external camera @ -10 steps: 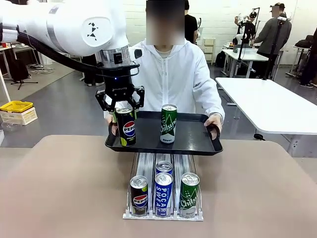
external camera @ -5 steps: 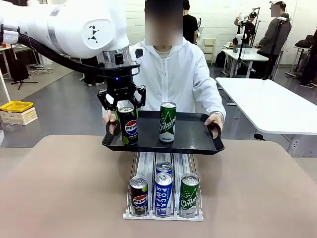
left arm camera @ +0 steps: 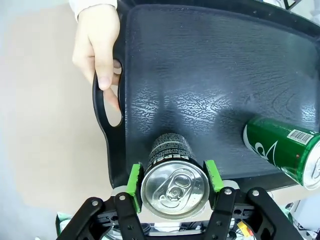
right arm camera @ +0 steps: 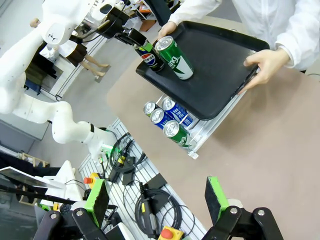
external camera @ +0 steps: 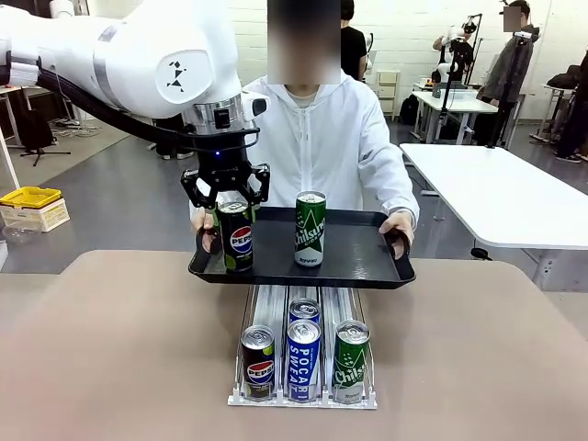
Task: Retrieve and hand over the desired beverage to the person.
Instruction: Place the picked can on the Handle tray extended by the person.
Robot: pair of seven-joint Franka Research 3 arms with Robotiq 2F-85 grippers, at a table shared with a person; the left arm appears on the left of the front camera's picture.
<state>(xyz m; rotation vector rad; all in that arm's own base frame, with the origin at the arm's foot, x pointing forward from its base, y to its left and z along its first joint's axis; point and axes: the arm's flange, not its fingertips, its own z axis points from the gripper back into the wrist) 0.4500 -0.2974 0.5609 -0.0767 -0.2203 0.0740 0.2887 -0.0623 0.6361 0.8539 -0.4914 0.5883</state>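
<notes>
Left claw (left arm camera: 174, 179) opens around the black Pepsi can (external camera: 235, 235), green pads loose at its sides, the can standing upright on the black tray (external camera: 354, 259) that the person (external camera: 322, 138) holds by both handles beside a green can (external camera: 310, 229). Right claw (right arm camera: 157, 200) gapes wide, holding nothing, above the counter (external camera: 119, 349).

I see the black Pepsi can (external camera: 236, 235) upright on the black plastic tray (external camera: 354, 257) held by the white-jacketed person (external camera: 322, 138).
</notes>
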